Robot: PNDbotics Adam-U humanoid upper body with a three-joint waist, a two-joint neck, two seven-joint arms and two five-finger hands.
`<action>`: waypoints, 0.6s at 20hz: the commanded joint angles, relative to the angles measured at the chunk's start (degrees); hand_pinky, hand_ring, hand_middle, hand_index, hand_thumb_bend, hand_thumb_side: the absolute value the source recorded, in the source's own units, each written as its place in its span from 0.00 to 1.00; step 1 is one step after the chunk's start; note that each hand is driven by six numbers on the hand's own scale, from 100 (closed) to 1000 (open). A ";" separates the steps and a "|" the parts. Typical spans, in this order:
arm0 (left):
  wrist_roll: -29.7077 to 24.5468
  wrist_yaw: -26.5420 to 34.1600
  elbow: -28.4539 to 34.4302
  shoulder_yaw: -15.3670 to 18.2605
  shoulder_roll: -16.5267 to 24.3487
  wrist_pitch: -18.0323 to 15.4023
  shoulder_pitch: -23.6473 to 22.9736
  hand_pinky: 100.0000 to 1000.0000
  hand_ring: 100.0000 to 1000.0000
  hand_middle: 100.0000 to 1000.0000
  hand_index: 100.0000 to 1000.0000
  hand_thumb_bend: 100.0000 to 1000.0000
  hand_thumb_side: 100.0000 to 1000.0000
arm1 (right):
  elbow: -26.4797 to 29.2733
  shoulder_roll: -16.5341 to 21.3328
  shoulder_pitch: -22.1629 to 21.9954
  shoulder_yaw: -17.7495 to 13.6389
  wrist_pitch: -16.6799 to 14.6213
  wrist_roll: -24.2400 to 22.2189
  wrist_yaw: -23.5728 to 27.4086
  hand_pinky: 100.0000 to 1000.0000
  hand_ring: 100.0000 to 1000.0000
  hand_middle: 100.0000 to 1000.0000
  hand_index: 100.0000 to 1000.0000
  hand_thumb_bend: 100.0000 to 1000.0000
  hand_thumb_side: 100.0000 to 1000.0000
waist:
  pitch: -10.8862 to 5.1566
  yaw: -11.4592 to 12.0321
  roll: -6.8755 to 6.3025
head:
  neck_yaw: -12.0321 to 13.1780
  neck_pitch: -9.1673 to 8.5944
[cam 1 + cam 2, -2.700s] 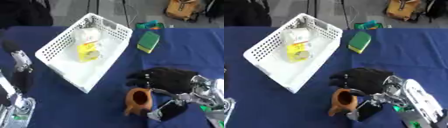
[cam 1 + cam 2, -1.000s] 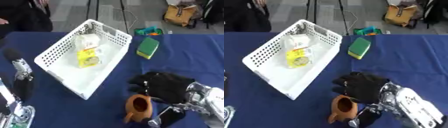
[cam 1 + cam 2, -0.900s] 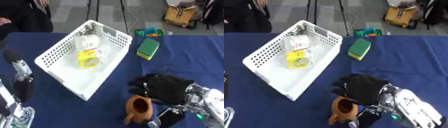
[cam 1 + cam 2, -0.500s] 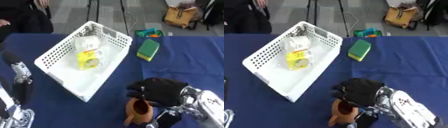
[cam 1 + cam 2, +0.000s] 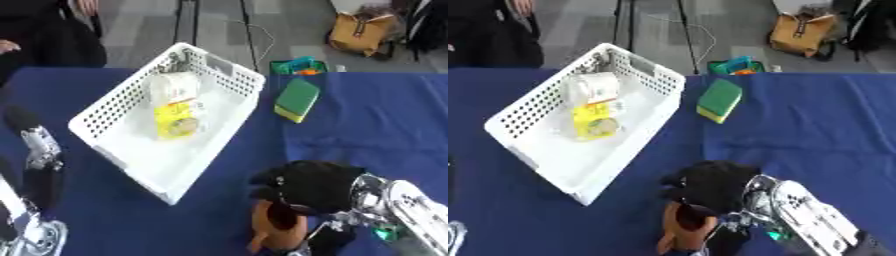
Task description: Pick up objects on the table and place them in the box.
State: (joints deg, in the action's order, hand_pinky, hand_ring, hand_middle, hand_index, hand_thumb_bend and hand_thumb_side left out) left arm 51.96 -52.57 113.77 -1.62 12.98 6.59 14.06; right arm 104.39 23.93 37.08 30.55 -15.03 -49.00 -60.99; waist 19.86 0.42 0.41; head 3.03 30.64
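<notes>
Here: one basket (image 5: 105, 137), one sponge (image 5: 297, 99).

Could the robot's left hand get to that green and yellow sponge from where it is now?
Probably not easily. The left hand sits near the table's left edge, and the white basket lies between it and the sponge. It would likely have to reach over or around the basket.

Right hand (image 5: 715, 187), black-gloved, curls over the top of a brown cup (image 5: 684, 226) near the bench's (image 5: 815, 130) front edge. White box (image 5: 562, 165) sits left-centre on the blue bench, holding a white roll (image 5: 594, 87) and a yellow item (image 5: 592, 121). A green-and-yellow sponge (image 5: 718, 99) lies just right of the box.
</notes>
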 commanded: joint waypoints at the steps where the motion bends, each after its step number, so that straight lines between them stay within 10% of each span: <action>1: -0.17 0.26 0.82 -0.19 0.29 -0.02 0.42 0.88 0.74 0.74 0.64 0.00 0.91 | -0.25 -0.04 0.90 -0.01 -3.04 -2.96 0.27 0.82 0.94 1.00 1.00 0.42 0.62 | -0.86 0.09 -0.22 | -0.32 -0.66; 12: -0.34 0.44 0.82 -0.27 0.19 -0.02 0.48 0.88 0.74 0.74 0.64 0.00 0.90 | -2.67 -0.46 0.98 0.47 -3.00 -2.96 -0.82 0.79 0.92 1.00 1.00 0.41 0.56 | -0.61 0.34 -0.47 | -0.72 -1.21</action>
State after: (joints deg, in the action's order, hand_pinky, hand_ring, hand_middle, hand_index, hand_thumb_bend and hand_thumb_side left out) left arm 51.76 -52.34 113.77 -1.90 12.95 6.55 14.07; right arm 101.64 23.42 37.30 31.15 -15.02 -49.02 -61.42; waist 20.20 0.71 0.08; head 2.45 30.09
